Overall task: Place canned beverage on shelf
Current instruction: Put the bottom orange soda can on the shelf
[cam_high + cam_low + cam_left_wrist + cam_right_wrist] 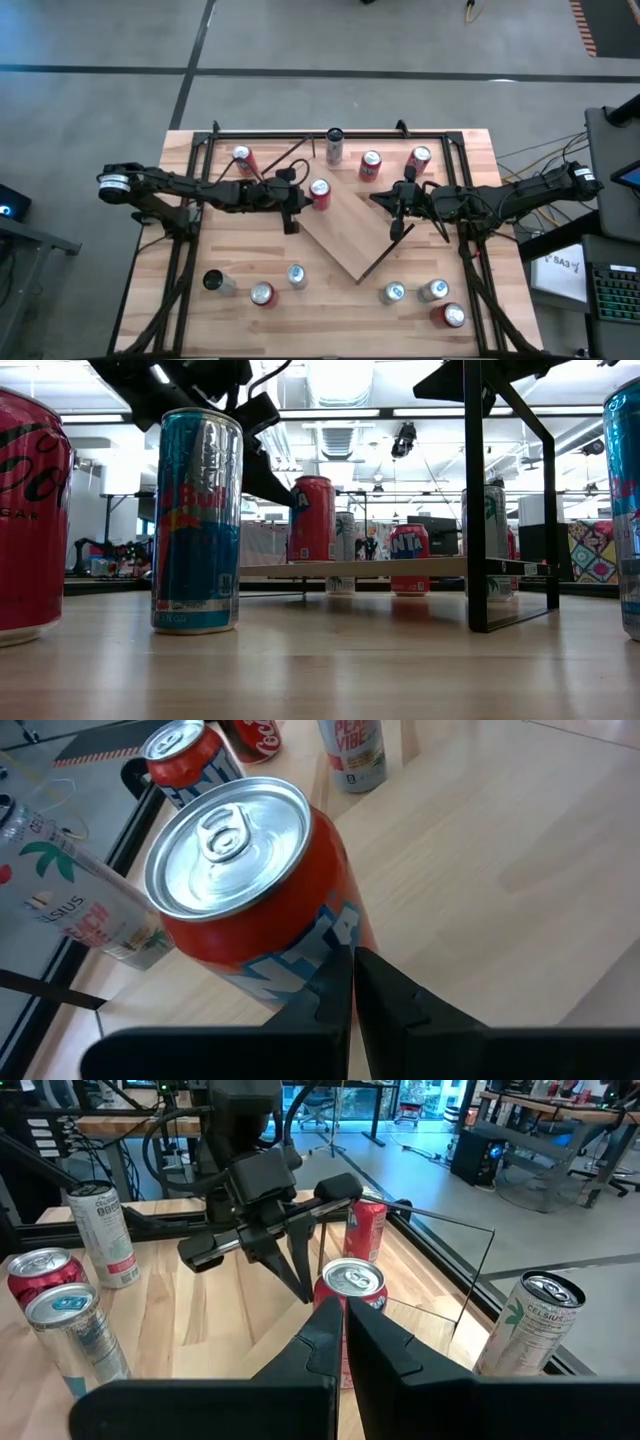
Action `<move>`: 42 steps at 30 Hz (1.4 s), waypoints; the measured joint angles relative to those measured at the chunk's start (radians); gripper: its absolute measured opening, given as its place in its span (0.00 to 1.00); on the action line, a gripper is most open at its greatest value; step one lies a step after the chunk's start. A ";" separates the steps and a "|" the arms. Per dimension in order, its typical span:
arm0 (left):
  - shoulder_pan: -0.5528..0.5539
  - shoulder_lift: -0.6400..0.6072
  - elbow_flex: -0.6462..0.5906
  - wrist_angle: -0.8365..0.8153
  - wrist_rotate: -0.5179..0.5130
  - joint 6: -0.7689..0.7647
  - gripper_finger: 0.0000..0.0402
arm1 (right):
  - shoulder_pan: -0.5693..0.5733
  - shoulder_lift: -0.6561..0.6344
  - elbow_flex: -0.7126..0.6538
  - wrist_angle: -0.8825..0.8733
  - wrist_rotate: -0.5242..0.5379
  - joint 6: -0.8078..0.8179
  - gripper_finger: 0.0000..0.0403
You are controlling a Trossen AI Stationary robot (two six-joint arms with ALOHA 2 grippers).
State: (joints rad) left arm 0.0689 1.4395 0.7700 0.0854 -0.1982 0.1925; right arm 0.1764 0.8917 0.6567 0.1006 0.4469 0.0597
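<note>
A red canned beverage (pixel 320 192) (pixel 250 890) stands upright on its base on the far corner of the light-wood shelf (pixel 350 245), which lies turned at an angle in the middle of the table. My left gripper (pixel 303 198) is shut and slants down, its fingertips (pixel 352 960) right at the can's side. In the low view the can (pixel 312 518) stands on the shelf (pixel 400 567), and the dark fingers (pixel 268 472) slope toward it. My right gripper (pixel 396 230) (pixel 345 1315) is shut, hangs above the shelf's right side, and points toward the can (pixel 350 1285) from a distance. My left gripper has its shut fingertips against or just short of the can's side wall (pixel 330 945), low on the blue lettering, coming slanting down from the table's left. I cannot tell whether they touch. The can stands upright on the shelf.
Several other cans stand along the far edge (pixel 370 165) (pixel 334 145) (pixel 243 157) and the near edge (pixel 262 293) (pixel 433 290). A black frame (pixel 330 133) runs round the table; the shelf's end frame shows in the low view. A blue can (pixel 197 520) stands near that camera.
</note>
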 joint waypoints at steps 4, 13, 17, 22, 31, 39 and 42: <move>0.004 0.000 0.000 0.014 -0.002 0.000 0.00 | 0.000 0.000 0.000 -0.009 0.000 0.000 0.02; 0.007 0.000 0.000 0.048 -0.002 0.014 0.00 | 0.000 0.000 0.000 -0.018 0.000 0.000 0.02; 0.015 0.000 0.000 0.051 -0.002 0.016 0.00 | 0.000 0.000 0.000 -0.018 0.000 0.000 0.02; 0.021 0.000 0.000 0.061 -0.005 0.016 0.00 | 0.000 0.000 0.000 -0.018 0.000 0.000 0.02; 0.017 0.000 0.000 0.068 -0.005 0.005 0.00 | 0.000 0.000 0.000 -0.018 0.000 0.004 0.02; 0.003 -0.007 0.000 0.015 0.034 0.006 0.00 | 0.000 0.000 0.000 -0.021 0.000 0.010 0.02; 0.005 0.009 0.000 0.011 0.007 0.005 0.00 | 0.000 0.000 0.000 -0.021 0.000 0.010 0.02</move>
State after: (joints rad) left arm 0.0742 1.4486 0.7700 0.0967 -0.1909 0.1973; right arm 0.1764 0.8917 0.6567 0.0792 0.4469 0.0700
